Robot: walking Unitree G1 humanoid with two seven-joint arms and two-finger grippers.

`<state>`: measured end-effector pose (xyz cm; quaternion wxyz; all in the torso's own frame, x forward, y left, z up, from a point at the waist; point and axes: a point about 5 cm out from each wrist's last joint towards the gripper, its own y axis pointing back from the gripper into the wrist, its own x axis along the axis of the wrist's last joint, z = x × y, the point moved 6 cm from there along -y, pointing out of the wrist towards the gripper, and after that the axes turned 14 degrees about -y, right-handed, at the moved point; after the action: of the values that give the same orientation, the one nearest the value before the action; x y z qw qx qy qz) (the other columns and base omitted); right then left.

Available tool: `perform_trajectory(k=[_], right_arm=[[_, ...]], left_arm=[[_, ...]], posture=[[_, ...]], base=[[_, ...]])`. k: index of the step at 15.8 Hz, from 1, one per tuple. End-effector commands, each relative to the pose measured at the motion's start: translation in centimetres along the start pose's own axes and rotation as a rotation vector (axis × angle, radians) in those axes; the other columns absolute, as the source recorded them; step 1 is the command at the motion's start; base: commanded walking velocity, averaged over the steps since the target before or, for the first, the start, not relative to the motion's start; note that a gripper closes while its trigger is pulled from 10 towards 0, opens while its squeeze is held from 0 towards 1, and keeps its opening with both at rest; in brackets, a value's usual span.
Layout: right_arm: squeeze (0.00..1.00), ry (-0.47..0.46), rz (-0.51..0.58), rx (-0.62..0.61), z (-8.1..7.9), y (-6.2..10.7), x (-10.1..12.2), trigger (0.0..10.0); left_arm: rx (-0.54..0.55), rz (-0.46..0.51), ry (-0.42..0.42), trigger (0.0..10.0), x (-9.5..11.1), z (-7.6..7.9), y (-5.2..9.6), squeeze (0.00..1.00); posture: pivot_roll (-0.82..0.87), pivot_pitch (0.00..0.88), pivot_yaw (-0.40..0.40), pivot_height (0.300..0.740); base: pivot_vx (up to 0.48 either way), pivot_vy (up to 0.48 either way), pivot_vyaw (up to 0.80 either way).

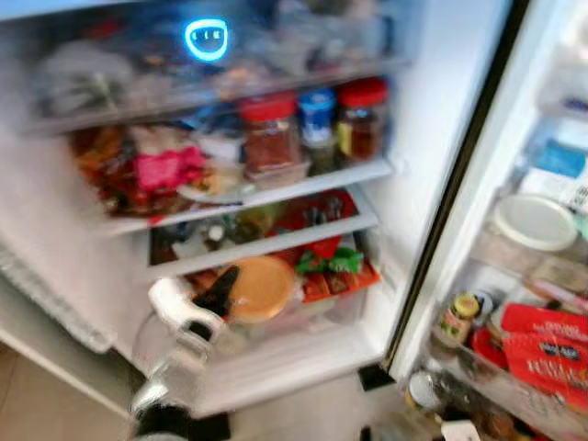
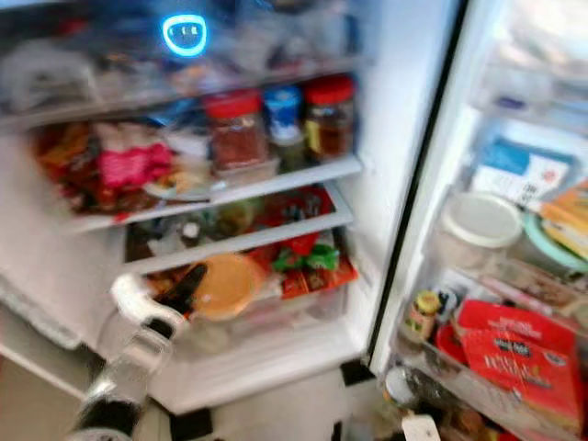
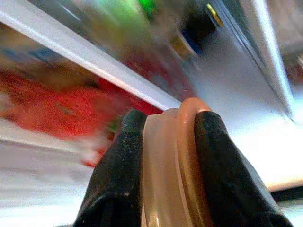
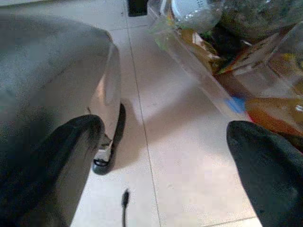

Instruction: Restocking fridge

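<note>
Fridge (image 1: 418, 138) is open, door shelves (image 1: 514, 367) swung out at right of frame; left gripper (image 1: 219, 292) sits low centre-left in the head views, at the mouth of the bottom drawer (image 1: 303, 322); its two black fingers (image 3: 118, 179) are clamped on an orange-lidded container (image 1: 262, 288), lid edge and pale tub wall pinched between the pads in the left wrist view; container is held on its side, lid face toward the camera, just in front of the red and green packets (image 1: 333, 266) in that drawer. Shelf above carries three jars, red lid (image 1: 269, 133), blue lid (image 1: 317, 119), red lid (image 1: 361, 118); pink packet (image 1: 165, 170) to their left. Blue light ring (image 1: 206, 39) glows upper left. Right gripper (image 4: 165, 161) hangs over the tile floor (image 4: 180, 156), fingers spread wide with nothing between them; door bin contents blurred at top of that view.
</note>
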<state>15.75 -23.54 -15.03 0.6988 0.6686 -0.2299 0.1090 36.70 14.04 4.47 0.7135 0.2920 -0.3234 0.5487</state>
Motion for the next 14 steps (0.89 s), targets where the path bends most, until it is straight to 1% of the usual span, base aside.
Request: perform_trajectory(k=[1,4,6,9,14], right_arm=[[0.0,-0.003,-0.005,0.039,-1.5,-0.1,-0.2,10.0],[0.0,-0.005,-0.005,0.037,-1.5,-0.2,-0.1,10.0],[0.0,0.012,-0.009,0.034,-1.4,-0.2,-0.1,10.0],[0.0,0.007,-0.005,0.035,-1.4,-0.2,0.0,10.0],[0.0,0.017,-0.006,0.039,-1.4,-0.2,0.1,10.0]], left_arm=[[0.015,0.02,-0.015,10.0,1.2,-1.0,0.2,0.0],[0.013,0.019,-0.013,10.0,1.3,-1.0,0.1,0.0],[0.017,0.023,-0.009,10.0,1.4,-1.0,0.1,0.0],[0.036,0.037,-0.001,10.0,1.6,-1.3,0.0,0.0],[0.05,0.063,0.007,10.0,2.3,-1.5,-0.4,0.0]], posture=[[-0.16,0.0,0.079,0.64],[-0.16,0.0,0.076,0.64],[-0.16,0.0,0.076,0.64],[-0.16,0.0,0.073,0.64],[-0.16,0.0,0.069,0.64]], base=[[0.274,0.0,0.0],[0.273,0.0,0.0],[0.277,0.0,0.0],[0.298,0.0,0.0],[0.3,0.0,0.0]])
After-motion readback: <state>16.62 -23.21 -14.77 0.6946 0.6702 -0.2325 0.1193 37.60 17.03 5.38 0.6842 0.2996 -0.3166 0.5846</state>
